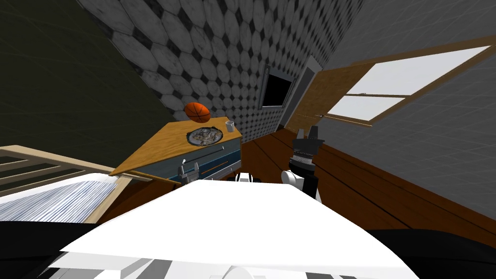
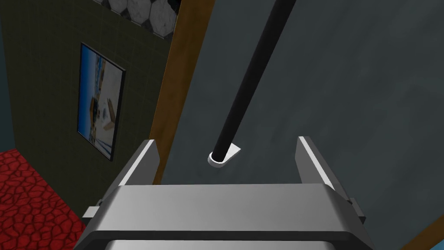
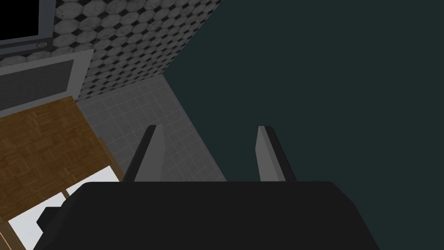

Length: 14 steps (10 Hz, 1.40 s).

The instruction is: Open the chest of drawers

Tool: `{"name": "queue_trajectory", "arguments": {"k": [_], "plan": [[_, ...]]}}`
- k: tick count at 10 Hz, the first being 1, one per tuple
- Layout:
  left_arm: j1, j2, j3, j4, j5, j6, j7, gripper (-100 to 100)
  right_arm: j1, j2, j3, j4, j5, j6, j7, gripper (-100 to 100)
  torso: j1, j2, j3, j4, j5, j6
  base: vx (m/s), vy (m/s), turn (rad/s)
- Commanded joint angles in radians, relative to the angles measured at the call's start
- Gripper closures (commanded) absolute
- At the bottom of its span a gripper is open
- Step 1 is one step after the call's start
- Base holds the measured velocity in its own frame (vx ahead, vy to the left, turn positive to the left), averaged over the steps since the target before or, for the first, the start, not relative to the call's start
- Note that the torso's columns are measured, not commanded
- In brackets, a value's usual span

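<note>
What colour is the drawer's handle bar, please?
The handle bar is black; left wrist view shows it best.

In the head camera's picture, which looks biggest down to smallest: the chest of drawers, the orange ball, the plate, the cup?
1. chest of drawers
2. plate and ball, about alike: the plate looks wider, the ball taller and it sits farther back, so no ranking.
3. cup

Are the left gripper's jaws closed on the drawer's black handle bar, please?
No, the left gripper holds its jaws wide apart, clear of the black handle bar.
</note>
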<state>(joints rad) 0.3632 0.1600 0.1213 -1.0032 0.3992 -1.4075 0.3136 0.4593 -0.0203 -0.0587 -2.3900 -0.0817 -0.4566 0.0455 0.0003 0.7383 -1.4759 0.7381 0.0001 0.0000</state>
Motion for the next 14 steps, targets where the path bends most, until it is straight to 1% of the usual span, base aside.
{"name": "queue_trajectory", "arguments": {"k": [1, 5, 6, 7, 8, 9, 11, 12, 13, 14], "plan": [[-0.008, 0.007, 0.000, 0.063, 0.010, -0.046, 0.028, -100, 0.000, 0.000, 0.000, 0.000, 0.000, 0.000, 0.000, 0, 0.000, -0.001, 0.000, 0.000, 0.000, 0.000, 0.043, 0.019, 0.024], [-0.025, 0.023, 0.001, 0.150, 0.021, -0.106, 0.065, -100, 0.000, 0.000, 0.000, 0.000, 0.000, 0.000, 0.000, 0, -0.001, 0.001, 0.000, 0.000, 0.000, 0.000, 0.029, 0.018, 0.022], [-0.024, 0.020, 0.001, 0.140, 0.019, -0.096, 0.057, -100, 0.000, 0.000, 0.000, 0.000, 0.000, 0.000, 0.000, 0, -0.001, 0.000, 0.000, 0.000, 0.000, 0.000, 0.011, 0.007, 0.005], [-0.033, 0.041, 0.011, 0.122, 0.026, -0.063, 0.066, -100, 0.000, 0.000, 0.000, 0.000, 0.000, 0.000, 0.000, 0, -0.001, 0.001, 0.000, 0.000, 0.000, 0.000, -0.003, -0.026, 0.019], [-0.039, 0.055, 0.018, 0.109, 0.030, -0.038, 0.070, -100, 0.000, 0.000, 0.000, 0.000, 0.000, 0.000, 0.000, 0, -0.002, 0.001, 0.000, 0.000, -0.001, 0.000, -0.009, -0.056, 0.020], [-0.042, 0.062, 0.022, 0.102, 0.032, -0.026, 0.072, -100, 0.000, 0.000, 0.000, 0.000, 0.000, 0.000, 0.000, 0, -0.003, 0.000, 0.000, 0.000, -0.001, 0.000, -0.005, -0.054, 0.013], [-0.053, 0.089, 0.036, 0.075, 0.041, 0.023, 0.080, -100, 0.000, 0.000, 0.000, 0.000, 0.000, 0.000, 0.000, 0, 0.000, 0.000, 0.000, 0.000, 0.000, 0.000, -0.003, -0.042, 0.017], [-0.049, 0.080, 0.031, 0.083, 0.038, 0.005, 0.077, -100, 0.000, 0.000, 0.000, 0.000, 0.000, 0.000, 0.000, 0, 0.001, -0.001, 0.000, 0.000, 0.000, 0.000, -0.002, -0.018, 0.003], [-0.042, 0.062, 0.022, 0.102, 0.032, -0.026, 0.072, 100, 0.000, 0.000, 0.000, 0.000, 0.000, 0.000, 0.000, 0, 0.001, 0.000, 0.000, 0.000, 0.000, 0.000, 0.002, 0.031, -0.024], [-0.039, 0.055, 0.018, 0.109, 0.030, -0.038, 0.070, 100, 0.000, 0.000, 0.000, 0.000, 0.000, 0.000, 0.000, 0, 0.003, 0.000, 0.000, 0.000, 0.001, 0.000, 0.001, 0.048, 0.008]]}}
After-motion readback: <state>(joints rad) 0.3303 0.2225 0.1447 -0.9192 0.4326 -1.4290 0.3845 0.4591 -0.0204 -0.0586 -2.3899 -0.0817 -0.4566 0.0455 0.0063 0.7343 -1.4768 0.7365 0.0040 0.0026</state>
